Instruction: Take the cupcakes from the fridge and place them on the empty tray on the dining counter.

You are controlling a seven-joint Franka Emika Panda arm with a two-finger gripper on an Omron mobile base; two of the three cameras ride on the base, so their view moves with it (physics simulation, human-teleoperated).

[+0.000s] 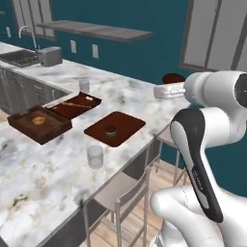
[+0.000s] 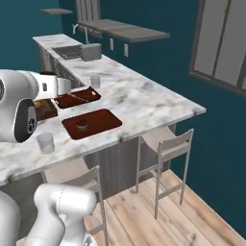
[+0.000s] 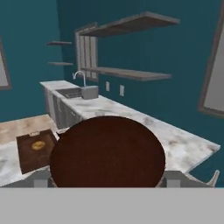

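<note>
The empty tray [image 1: 126, 122] [image 2: 103, 120], flat and reddish-brown, lies on the marble dining counter [image 1: 43, 178] [image 2: 144, 98]. One small dark cupcake [image 1: 111, 129] [image 2: 82, 126] sits on it. My gripper [image 1: 170, 83] hangs well to the right of the tray, past the counter's edge and higher than the top. It is shut on a second cupcake [image 1: 173, 77], which looms as a big dark brown disc [image 3: 107, 151] in the hand view, between the fingertips [image 3: 41, 178]. The fridge is out of view.
A deep wooden box tray [image 1: 24, 126] [image 3: 26, 155] holding a tan item and a handled tray [image 1: 77, 105] lie left of the flat tray. Two clear glasses [image 1: 95, 157] [image 1: 84, 84], a toaster [image 1: 50, 55] and a sink [image 1: 19, 58] are on the counters. Grey chairs [image 1: 120, 193] [image 2: 166, 144] line the near edge.
</note>
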